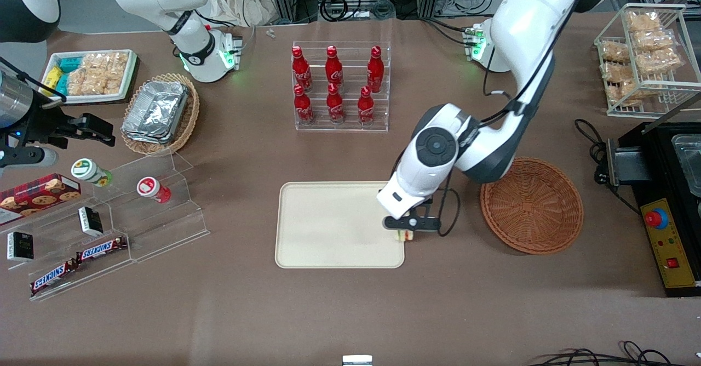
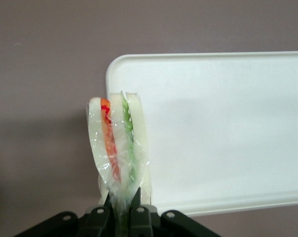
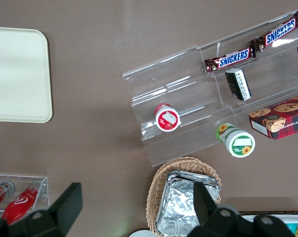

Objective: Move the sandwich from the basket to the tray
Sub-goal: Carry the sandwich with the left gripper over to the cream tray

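Note:
My left gripper (image 1: pixel 406 233) hangs over the edge of the cream-beige tray (image 1: pixel 328 245) on the side facing the basket. Its fingers (image 2: pixel 135 203) are shut on the clear wrap of the sandwich (image 2: pixel 118 148), a wedge with pale bread and orange-red and green layers. A bit of the sandwich (image 1: pixel 404 235) shows under the gripper in the front view, held above the tray's rim. The reddish-brown wicker basket (image 1: pixel 532 206) sits beside the tray, toward the working arm's end, with nothing in it. The tray (image 2: pixel 223 128) also shows in the left wrist view.
A clear rack of red bottles (image 1: pixel 340 86) stands farther from the camera than the tray. A tan basket with foil containers (image 1: pixel 160 113), a clear stepped shelf with snacks (image 1: pixel 109 229) and a white snack tray (image 1: pixel 90 75) lie toward the parked arm's end. A wire rack (image 1: pixel 646 59) and black machine (image 1: pixel 668 190) stand past the basket.

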Tool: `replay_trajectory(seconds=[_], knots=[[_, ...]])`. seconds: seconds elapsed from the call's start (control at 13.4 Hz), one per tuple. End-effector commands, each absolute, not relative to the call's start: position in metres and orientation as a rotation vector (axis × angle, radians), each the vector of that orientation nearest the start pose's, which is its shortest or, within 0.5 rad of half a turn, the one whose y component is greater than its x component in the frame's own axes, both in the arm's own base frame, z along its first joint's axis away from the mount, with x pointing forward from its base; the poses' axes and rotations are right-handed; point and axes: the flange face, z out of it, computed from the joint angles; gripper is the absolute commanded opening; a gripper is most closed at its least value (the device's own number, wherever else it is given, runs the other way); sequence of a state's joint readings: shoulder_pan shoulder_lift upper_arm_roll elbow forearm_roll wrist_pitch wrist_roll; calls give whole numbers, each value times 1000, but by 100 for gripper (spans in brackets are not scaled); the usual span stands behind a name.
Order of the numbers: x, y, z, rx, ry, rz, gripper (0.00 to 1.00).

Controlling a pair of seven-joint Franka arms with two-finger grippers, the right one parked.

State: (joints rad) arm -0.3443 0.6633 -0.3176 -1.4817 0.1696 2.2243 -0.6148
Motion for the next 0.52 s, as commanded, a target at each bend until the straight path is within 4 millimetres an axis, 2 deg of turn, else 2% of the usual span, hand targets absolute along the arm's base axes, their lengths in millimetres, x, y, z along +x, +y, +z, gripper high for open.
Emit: replay_trajectory(seconds=[0.0, 0.07, 0.22, 0.3, 0.37, 0.45], knots=[[605, -424, 275, -3240, 192, -141, 12], [600, -436, 265, -3243, 219, -134, 12], [598, -436, 245, -3239, 215, -94, 13], [597, -436, 243, -3241, 210, -89, 28], [599, -433, 246, -3245, 194, -85, 74], [601, -430, 248, -3247, 177, -78, 99]])
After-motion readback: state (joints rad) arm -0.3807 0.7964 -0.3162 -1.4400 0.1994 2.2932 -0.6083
